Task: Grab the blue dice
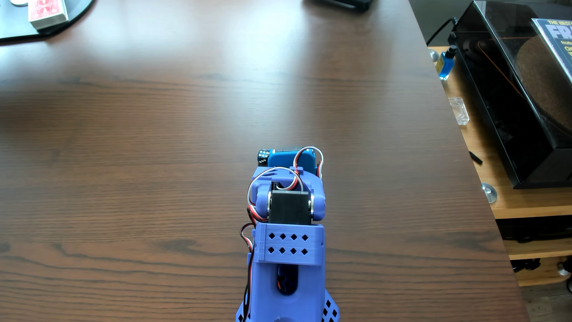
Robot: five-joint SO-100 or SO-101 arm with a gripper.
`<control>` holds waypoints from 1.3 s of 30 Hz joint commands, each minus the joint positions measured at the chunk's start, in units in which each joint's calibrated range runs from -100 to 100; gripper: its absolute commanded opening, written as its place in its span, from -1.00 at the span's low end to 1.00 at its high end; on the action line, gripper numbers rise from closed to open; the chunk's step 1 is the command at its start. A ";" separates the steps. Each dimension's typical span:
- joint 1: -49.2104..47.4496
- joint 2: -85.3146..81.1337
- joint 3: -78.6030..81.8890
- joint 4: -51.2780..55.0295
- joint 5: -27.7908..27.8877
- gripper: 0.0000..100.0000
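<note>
Beside my arm's wrist (pixel 291 161), the blue dice (pixel 263 156) is sitting against the blue plastic. I am judging the grab unconfirmed: the gripper's fingers are hidden, so I cannot tell their state.

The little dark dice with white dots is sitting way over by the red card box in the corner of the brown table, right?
Not quite. The other view shows the dark dice with white dots right up against the blue robot arm near the middle of the brown table, far from the red card box in the corner. Whether the jaws hold it is hidden.
</note>
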State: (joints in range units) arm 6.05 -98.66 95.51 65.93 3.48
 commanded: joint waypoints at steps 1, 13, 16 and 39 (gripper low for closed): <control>-13.83 -1.17 -0.31 -1.16 -6.47 -0.96; -13.83 -1.17 -0.31 -1.16 -6.53 -0.96; -14.07 -1.17 -0.31 -1.16 -6.32 -0.96; -24.22 7.87 -18.30 -1.16 8.88 -0.96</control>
State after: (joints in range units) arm -14.43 -98.24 85.20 65.93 9.39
